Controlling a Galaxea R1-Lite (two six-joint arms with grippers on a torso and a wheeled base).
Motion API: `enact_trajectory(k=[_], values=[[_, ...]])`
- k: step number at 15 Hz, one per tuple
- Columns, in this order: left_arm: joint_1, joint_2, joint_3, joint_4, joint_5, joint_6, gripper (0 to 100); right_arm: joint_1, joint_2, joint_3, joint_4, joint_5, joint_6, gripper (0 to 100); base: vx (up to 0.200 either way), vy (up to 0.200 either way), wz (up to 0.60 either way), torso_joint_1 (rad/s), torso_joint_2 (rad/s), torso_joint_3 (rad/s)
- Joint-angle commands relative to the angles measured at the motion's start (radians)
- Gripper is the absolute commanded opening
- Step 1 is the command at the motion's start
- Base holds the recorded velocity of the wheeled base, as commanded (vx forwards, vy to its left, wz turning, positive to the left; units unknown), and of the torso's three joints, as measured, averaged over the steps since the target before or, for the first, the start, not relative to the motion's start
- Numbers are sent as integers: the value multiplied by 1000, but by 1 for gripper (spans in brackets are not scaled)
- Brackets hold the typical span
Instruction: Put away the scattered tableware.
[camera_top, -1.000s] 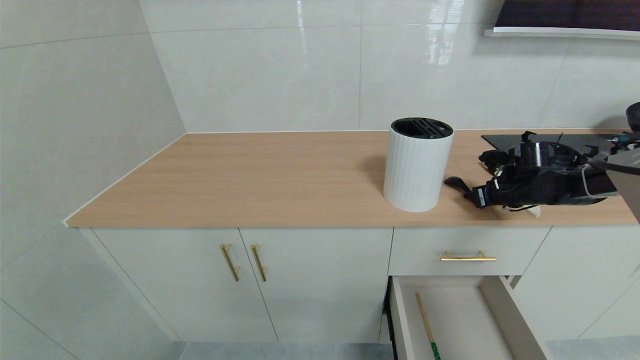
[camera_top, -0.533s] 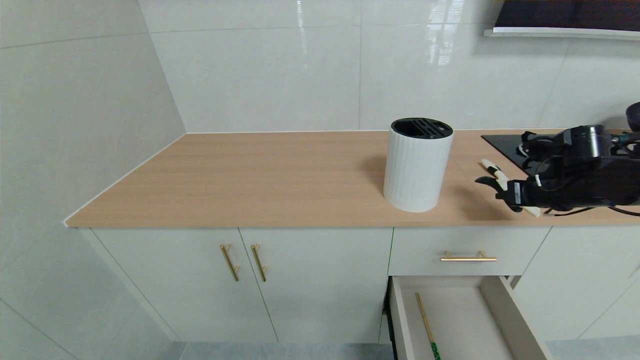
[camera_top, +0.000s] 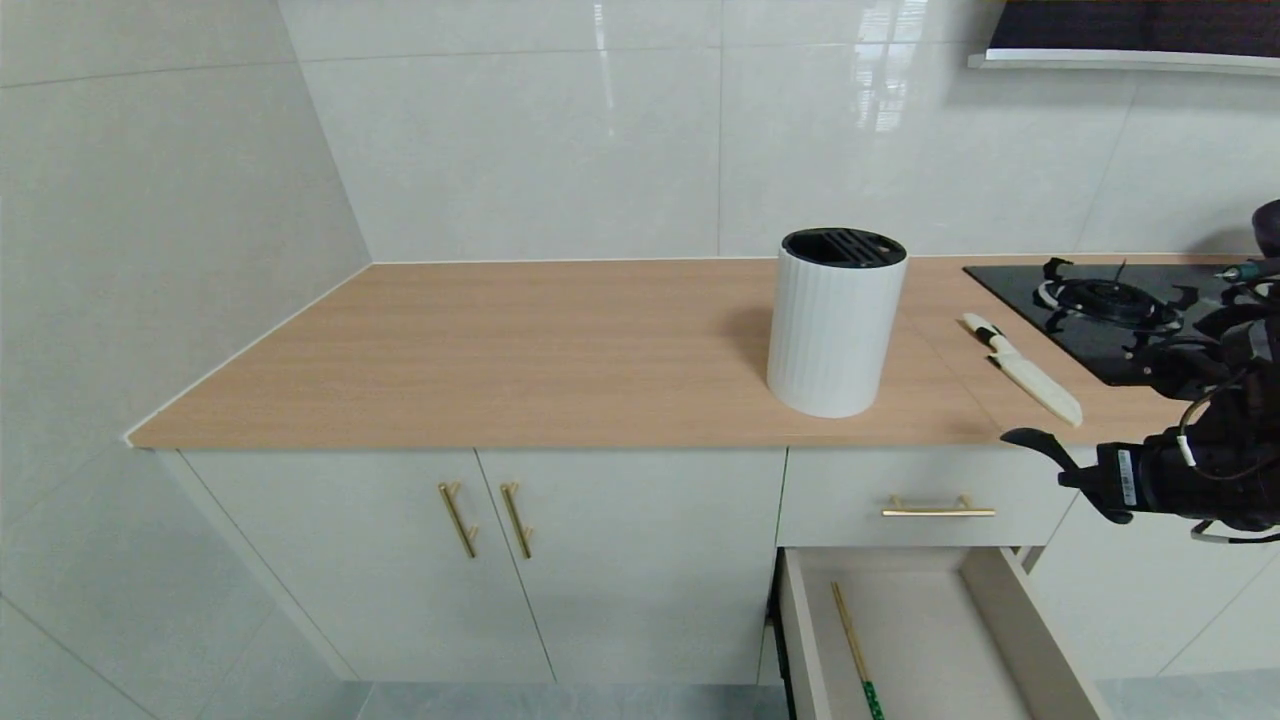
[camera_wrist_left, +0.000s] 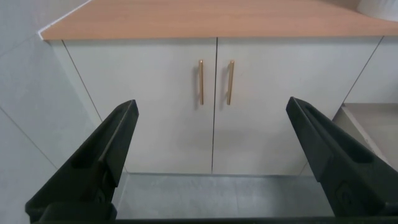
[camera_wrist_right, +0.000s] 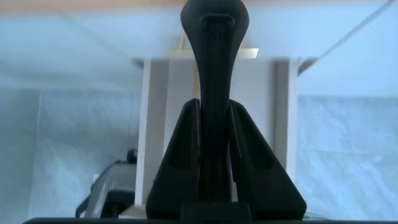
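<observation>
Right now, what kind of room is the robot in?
Most likely a home kitchen: a black gas hob is set into the light wooden worktop, a white ribbed knife block and a white knife sit on it, and white cupboards with gold handles are below.

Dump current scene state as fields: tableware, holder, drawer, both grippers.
knife: flat on countertop, between white holder and stove
white holder: upright, nothing sticking out
drawer: lower one open, chopsticks inside
right gripper: jaws closed on a black utensil, in front of counter edge, higher than the open drawer
left gripper: jaws open, empty, facing cabinet doors
</observation>
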Motion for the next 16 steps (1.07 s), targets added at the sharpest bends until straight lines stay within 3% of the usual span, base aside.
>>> enact_trajectory(k=[1, 16], values=[[1, 2, 0, 0, 0, 0, 100, 7, -31, 33, -1, 1, -5, 0, 0, 0, 0, -193, 442, 246], [1, 2, 0, 0, 0, 0, 100, 23, 50, 73, -64, -1, -9, 0, 0, 0, 0, -208, 488, 274]])
